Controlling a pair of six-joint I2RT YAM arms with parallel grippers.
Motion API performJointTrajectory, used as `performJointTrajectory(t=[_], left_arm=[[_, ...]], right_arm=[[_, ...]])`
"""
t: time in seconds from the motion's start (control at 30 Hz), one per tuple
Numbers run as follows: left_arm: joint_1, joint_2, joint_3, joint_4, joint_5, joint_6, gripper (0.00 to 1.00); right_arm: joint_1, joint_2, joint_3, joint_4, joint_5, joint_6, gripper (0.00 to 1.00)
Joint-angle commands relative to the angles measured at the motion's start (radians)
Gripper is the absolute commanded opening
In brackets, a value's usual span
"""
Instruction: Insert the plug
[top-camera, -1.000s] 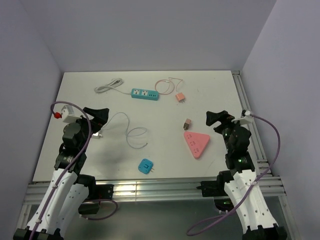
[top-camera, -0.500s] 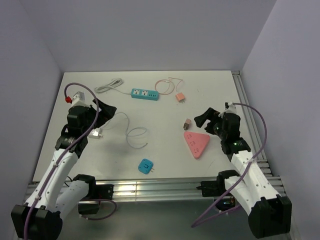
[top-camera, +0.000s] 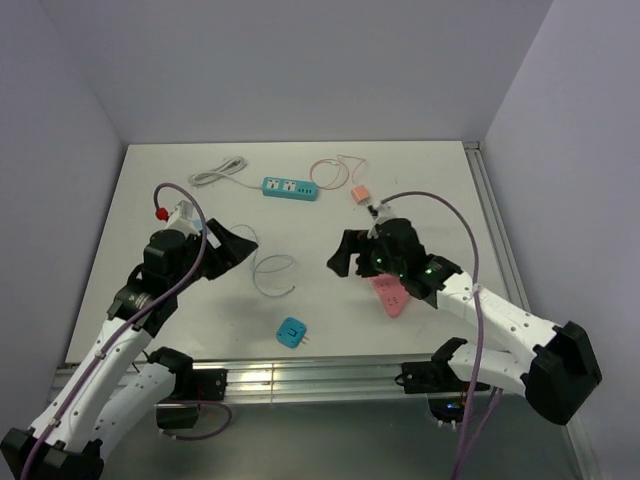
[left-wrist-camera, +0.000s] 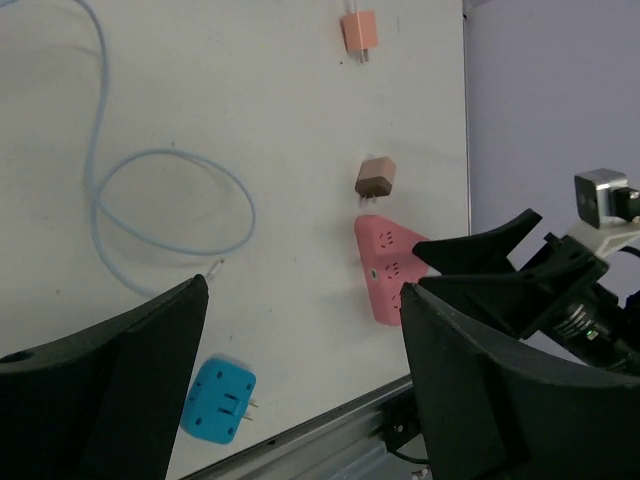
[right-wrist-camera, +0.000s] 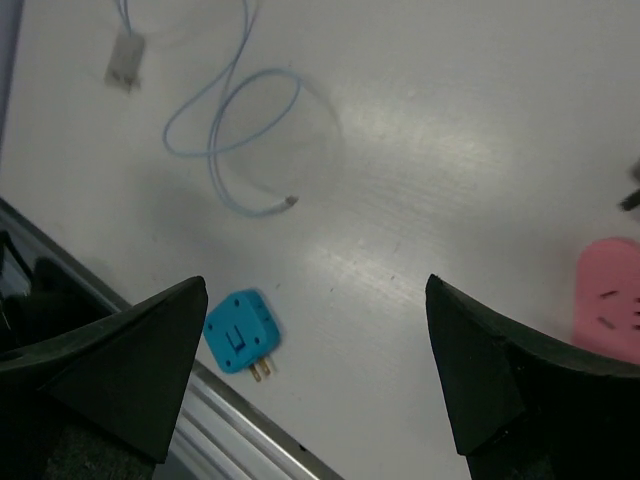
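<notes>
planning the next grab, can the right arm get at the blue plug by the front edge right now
Probably yes: the right arm hovers close by, jaws open, and the blue plug lies alone on the table, nothing on it or between.

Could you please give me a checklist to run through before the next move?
1. Left gripper open and empty: ok.
2. Right gripper open and empty: ok.
3. Small blue square plug lying free on the white table, prongs exposed: ok.
4. Pink triangular socket block fully visible from above: not ok, the right arm covers part of it.
5. Thin white cable apart from the blue plug: ok.
</notes>
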Motion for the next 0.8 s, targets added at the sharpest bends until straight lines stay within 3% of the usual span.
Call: performJointTrajectory(t=[0.0,0.2,0.33,0.77], left_arm=[[-0.021,-0.071,0.002,-0.138,-0.108,-0.078,0.84],[-0.02,-0.131,0.088,-0.298,-0.142,-0.161,0.9],[-0.021,-0.144,0.139,-0.407,-0.237,-0.184,0.9],[-0.021,-0.182,0.116,-0.434,-0.162,-0.162,0.88]], right_arm=[[0.159,0.103,0.051,-0.01,0.025,-0.07,0.97],[0.397,0.376,0.211,-0.099,0.138,-0.225,0.99],[0.544,0.528,0.315,-0.15,0.29,-0.283,1.0],[0.638,0.607,0.266,-0.064,0.226,-0.247,1.0]])
